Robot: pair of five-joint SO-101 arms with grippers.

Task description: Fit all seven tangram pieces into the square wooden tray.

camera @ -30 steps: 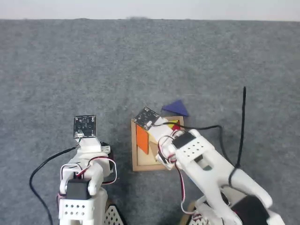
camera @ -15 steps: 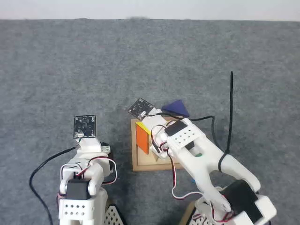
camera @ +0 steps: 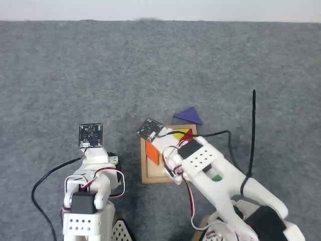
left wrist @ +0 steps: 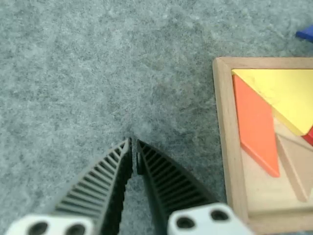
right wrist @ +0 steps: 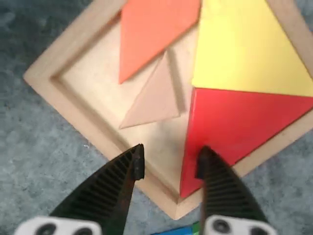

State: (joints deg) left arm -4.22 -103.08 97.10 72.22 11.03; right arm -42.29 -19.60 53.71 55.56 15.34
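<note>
**Right jaws apart over the tray, blue triangle outside**

Your tray (camera: 143,163) sat on the grey bench (camera: 150,65), a little toward 6 o'clock from its middle. Inside it, the orange piece (camera: 151,152) lay along the 9 o'clock wall. The yellow triangle (camera: 176,134) and the red triangle (camera: 187,136) were up at the 12 to 1 o'clock side. Your right wrist camera showed those two meeting edge to edge, and a pale wooden triangle (right wrist: 154,100) flat on the tray floor beside the orange piece. The blue triangle (camera: 188,116) lay on the bench just past the rim, at 1 o'clock of the tray.

Your right arm (camera: 215,175) leaned over the tray from 5 o'clock. The right jaws stood moderately apart and held nothing, one tip over the red triangle's edge and the other over tray floor near a corner.

Your left arm (camera: 90,170) stood at 8 o'clock of the tray, well apart from it. The left jaws were drawn almost together, gripping nothing, over the grey bench.
</note>
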